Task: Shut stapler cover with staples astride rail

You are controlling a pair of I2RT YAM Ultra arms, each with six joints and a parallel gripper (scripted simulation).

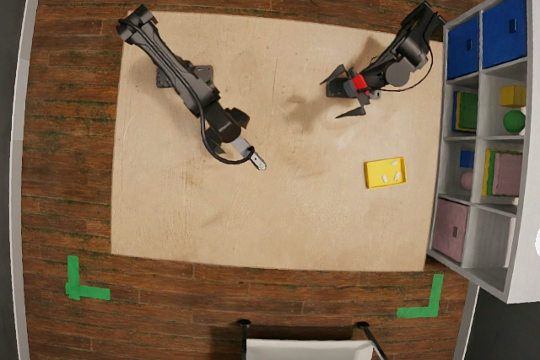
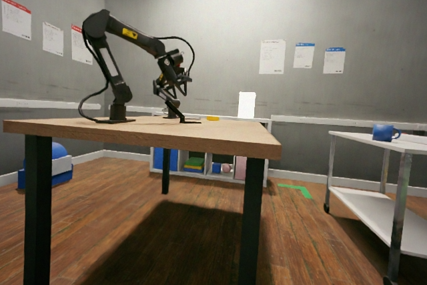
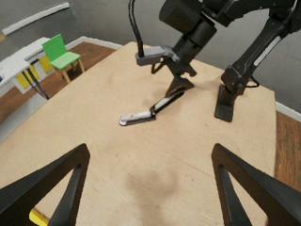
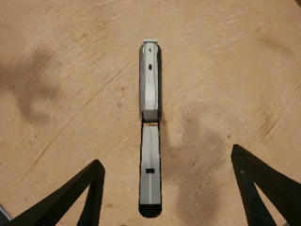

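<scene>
The stapler stands open. Its base (image 1: 258,160) (image 2: 192,122) (image 3: 136,117) (image 4: 150,91) lies flat on the table. Its cover (image 2: 175,108) (image 3: 166,102) (image 4: 150,146) is swung far back and slants up from the hinge, its inner side upward. A light grey bar runs along the base; I cannot tell the stick of staples apart from the rail. My right gripper (image 4: 163,159) is open and empty above the cover, with a finger on either side in the right wrist view. My left gripper (image 1: 328,100) (image 3: 149,151) is open and empty, well away from the stapler.
A yellow tray (image 1: 373,173) (image 2: 212,118) (image 3: 39,217) holds several small white pieces, on the left arm's side of the table. A white shelf unit (image 1: 521,217) stands beyond the table's edge there. The right arm reaches over the stapler and hides part of it in the top view.
</scene>
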